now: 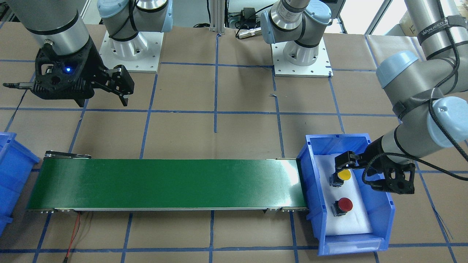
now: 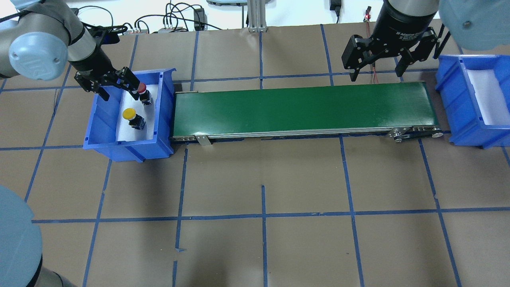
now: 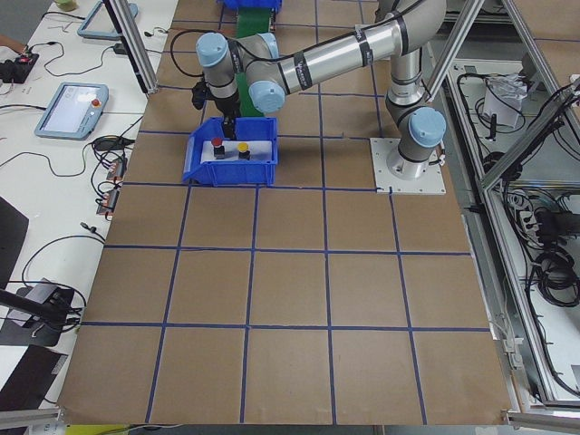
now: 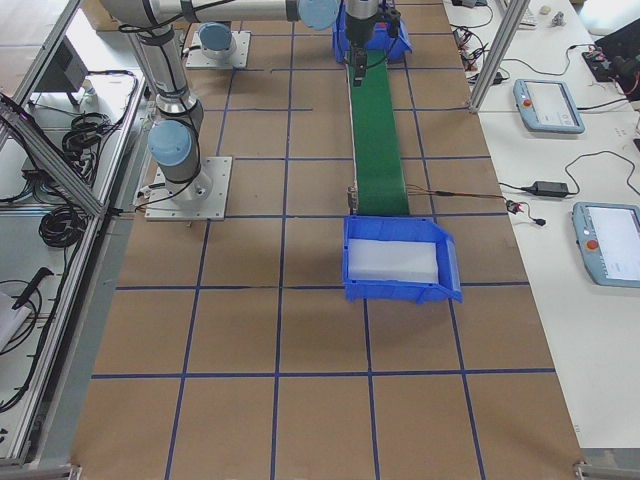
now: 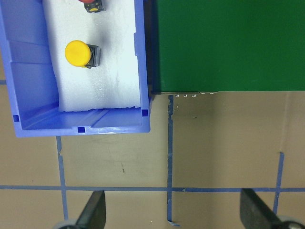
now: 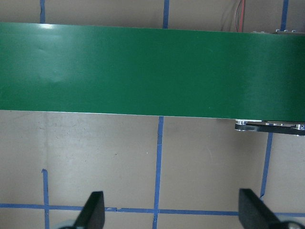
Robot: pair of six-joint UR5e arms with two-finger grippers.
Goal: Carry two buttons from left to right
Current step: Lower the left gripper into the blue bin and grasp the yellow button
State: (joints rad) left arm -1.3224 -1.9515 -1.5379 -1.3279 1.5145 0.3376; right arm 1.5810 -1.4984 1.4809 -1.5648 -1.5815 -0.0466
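Note:
Two buttons lie on the white liner of the blue bin (image 2: 104, 126) at my left. The yellow-capped button (image 2: 129, 114) (image 1: 343, 175) (image 5: 77, 53) is nearer my base. The red-capped button (image 2: 142, 88) (image 1: 344, 204) lies farther out, cut off at the left wrist view's top edge. My left gripper (image 2: 118, 91) (image 1: 347, 165) hangs open above this bin, holding nothing; its fingertips (image 5: 94, 213) show wide apart. My right gripper (image 2: 374, 68) (image 1: 104, 95) is open and empty above the far side of the belt's right end.
A green conveyor belt (image 2: 299, 107) (image 1: 164, 182) (image 6: 143, 67) runs between the left bin and a second blue bin (image 2: 458, 101) (image 4: 400, 292) with a white liner at the right. Brown paper with blue tape lines covers the table (image 2: 263, 175).

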